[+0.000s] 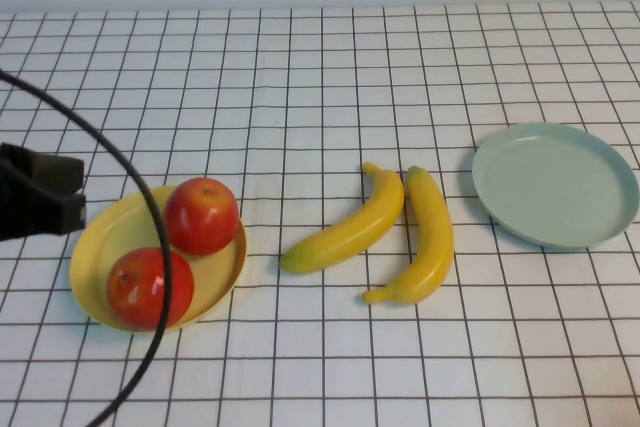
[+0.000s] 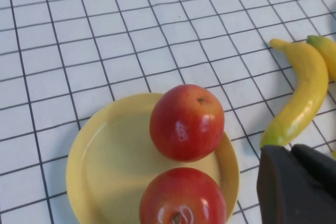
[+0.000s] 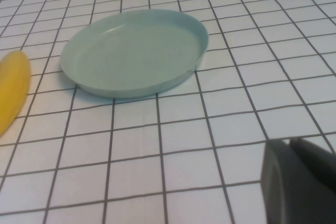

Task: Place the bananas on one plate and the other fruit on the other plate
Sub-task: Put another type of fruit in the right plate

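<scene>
Two red apples [image 1: 201,215] [image 1: 150,287] sit on the yellow plate [image 1: 100,242] at lower left; two bananas [image 1: 350,232] [image 1: 428,237] lie centre; the blue-green plate [image 1: 555,184] sits right.

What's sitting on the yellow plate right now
Two red apples sit on the yellow plate, close together. The plate under them is only partly hidden. Both bananas lie on the table. The left pincer hangs beside the plate; the right pincer is near the blue-green plate.

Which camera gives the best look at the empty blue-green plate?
The right wrist view: the pale blue-green plate fills much of the picture, whole, rim and empty inside clear. The high view shows it whole but smaller, at the table's right side. The left wrist view shows only a sliver of it.
</scene>
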Controlling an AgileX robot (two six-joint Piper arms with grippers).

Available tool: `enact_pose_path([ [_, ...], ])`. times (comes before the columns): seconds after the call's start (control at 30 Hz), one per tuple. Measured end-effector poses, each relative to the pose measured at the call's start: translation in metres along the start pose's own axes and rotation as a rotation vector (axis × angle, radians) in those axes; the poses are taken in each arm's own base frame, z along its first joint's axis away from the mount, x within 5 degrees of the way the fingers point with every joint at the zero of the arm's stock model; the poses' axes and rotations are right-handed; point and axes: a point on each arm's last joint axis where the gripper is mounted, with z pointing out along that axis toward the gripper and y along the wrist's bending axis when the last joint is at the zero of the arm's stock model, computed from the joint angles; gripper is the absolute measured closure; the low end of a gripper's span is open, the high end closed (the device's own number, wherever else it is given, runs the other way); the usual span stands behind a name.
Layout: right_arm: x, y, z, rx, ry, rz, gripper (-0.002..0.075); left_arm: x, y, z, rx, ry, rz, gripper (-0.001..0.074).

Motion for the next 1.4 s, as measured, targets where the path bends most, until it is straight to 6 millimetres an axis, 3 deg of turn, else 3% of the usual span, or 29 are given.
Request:
enact_pose_path([
  [0.2,0.0,0.0,0.0,0.0,0.0,0.0,0.0742,0.022,-0.017,-0.046,0.005,-0.092,0.066,0.0736],
  [0.33,0.0,0.0,0.0,0.0,0.0,0.0,0.0742,0.048,-0.021,-0.06,-0.03,-0.16,0.08,0.0737],
  [0.67,0.0,0.0,0.0,0.0,0.0,0.0,0.0742,0.126,-0.013,-0.051,-0.158,-0.405,0.001,0.0737],
  [0.93,0.0,0.0,0.0,0.0,0.0,0.0,0.0742,0.175,-0.006,-0.056,-0.325,-0.61,0.104,0.0737],
  [1.17,0.0,0.0,0.0,0.0,-0.002,0.0,0.0742,0.201,0.006,-0.044,-0.454,-0.411,0.017,0.0737],
  [1.4,0.0,0.0,0.0,0.0,-0.002,0.0,0.0742,0.223,0.007,-0.026,-0.428,-0.307,0.038,0.0737],
])
